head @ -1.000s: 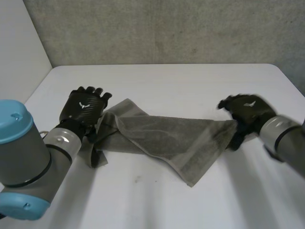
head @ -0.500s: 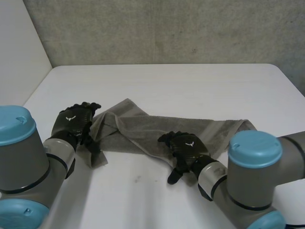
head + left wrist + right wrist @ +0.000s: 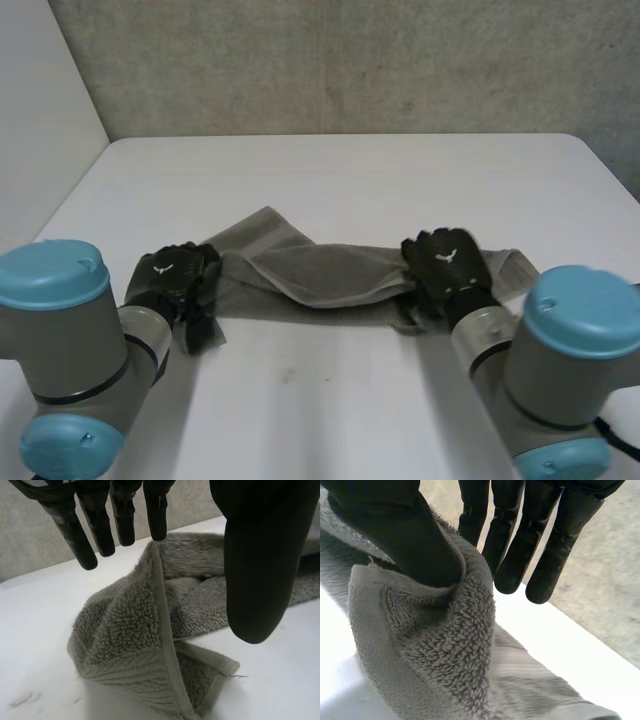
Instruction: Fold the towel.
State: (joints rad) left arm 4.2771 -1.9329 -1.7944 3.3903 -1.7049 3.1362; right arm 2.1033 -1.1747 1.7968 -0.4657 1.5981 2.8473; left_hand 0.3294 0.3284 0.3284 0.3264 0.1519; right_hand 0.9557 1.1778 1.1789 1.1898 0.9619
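Towel, grey, lying as a bunched strip across the near part of the white table. We see the left hand at its left end, fingers and thumb open over a raised fold of the edge. We see the right hand near the right end, its thumb pressed into a fold and clamping it against straight fingers.

left hand open, right hand pinching, palms down
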